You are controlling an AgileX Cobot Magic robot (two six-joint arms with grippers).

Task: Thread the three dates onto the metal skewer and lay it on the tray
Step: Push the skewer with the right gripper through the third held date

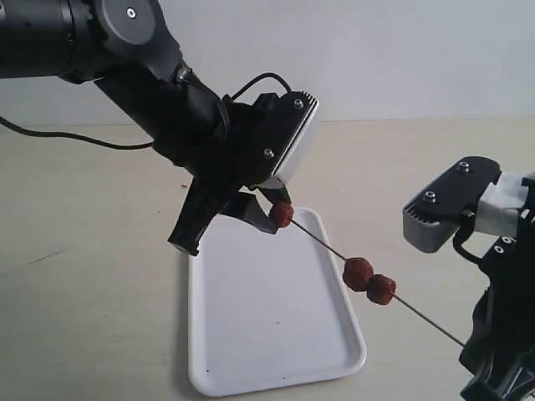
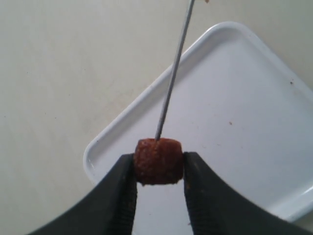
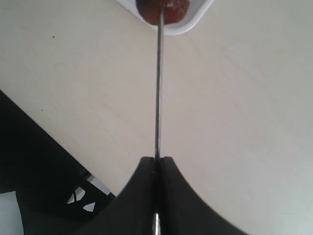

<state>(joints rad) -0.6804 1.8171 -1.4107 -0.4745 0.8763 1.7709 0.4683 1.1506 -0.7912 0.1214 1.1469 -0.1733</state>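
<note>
My left gripper (image 2: 158, 169) (image 1: 276, 219) is shut on one date (image 2: 158, 160) (image 1: 282, 214), held above the far end of the white tray (image 1: 251, 334) (image 2: 254, 122). The thin metal skewer (image 1: 326, 244) (image 2: 172, 78) (image 3: 158, 88) has its tip in that date. Two more dates (image 1: 359, 273) (image 1: 382, 289) sit side by side midway along the rod, above the tray's right edge. My right gripper (image 3: 156, 159) is shut on the skewer's other end, low at the right (image 1: 465, 344). The rod slants up towards the left.
The pale tabletop (image 1: 100, 276) surrounds the tray. A black cable (image 1: 50, 135) hangs in the air at the far left. The left arm's body (image 1: 167, 92) hangs over the tray's far end.
</note>
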